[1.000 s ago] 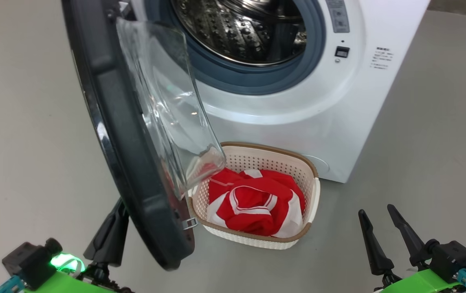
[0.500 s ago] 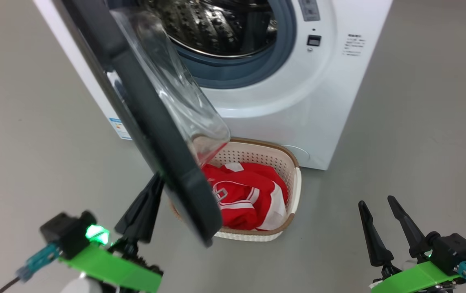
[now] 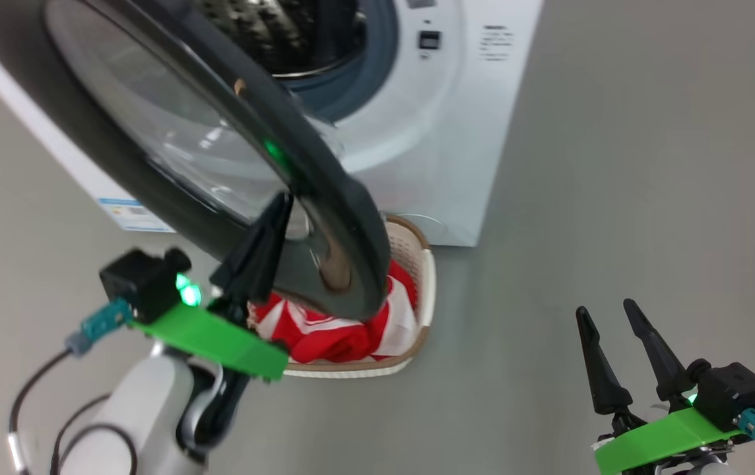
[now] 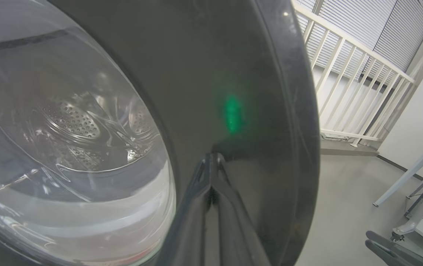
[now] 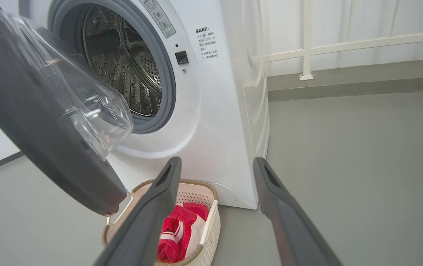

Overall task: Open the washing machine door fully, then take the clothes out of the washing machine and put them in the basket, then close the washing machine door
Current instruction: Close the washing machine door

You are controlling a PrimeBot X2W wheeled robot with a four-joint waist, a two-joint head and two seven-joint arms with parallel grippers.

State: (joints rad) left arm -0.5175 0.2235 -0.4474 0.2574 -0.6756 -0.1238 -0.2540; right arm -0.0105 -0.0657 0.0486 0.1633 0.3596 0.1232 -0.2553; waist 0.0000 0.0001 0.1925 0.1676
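The washing machine door (image 3: 325,198), black-rimmed with a clear glass bowl (image 4: 71,140), stands partly swung toward the white washing machine (image 3: 410,132). My left gripper (image 3: 282,201) is shut, its fingertips (image 4: 211,159) pressed against the door's outer rim. The door (image 5: 48,122) still hangs out from the drum opening (image 5: 122,70). Red and white clothes (image 3: 344,330) lie in the cream basket (image 3: 427,290) on the floor before the machine, partly hidden by the door. My right gripper (image 3: 605,316) is open with nothing between its fingers, low at the right; past them lies the basket (image 5: 211,218).
Grey floor (image 3: 615,165) spreads wide to the right of the machine. A white railing (image 5: 307,48) runs behind it. Table legs and wheeled frames (image 4: 418,181) stand to the far right in the left wrist view.
My left gripper has pushed the door round toward the machine, so its outer face now shows. The camera has turned, shifting the machine and basket leftward. The right gripper has moved a little sideways.
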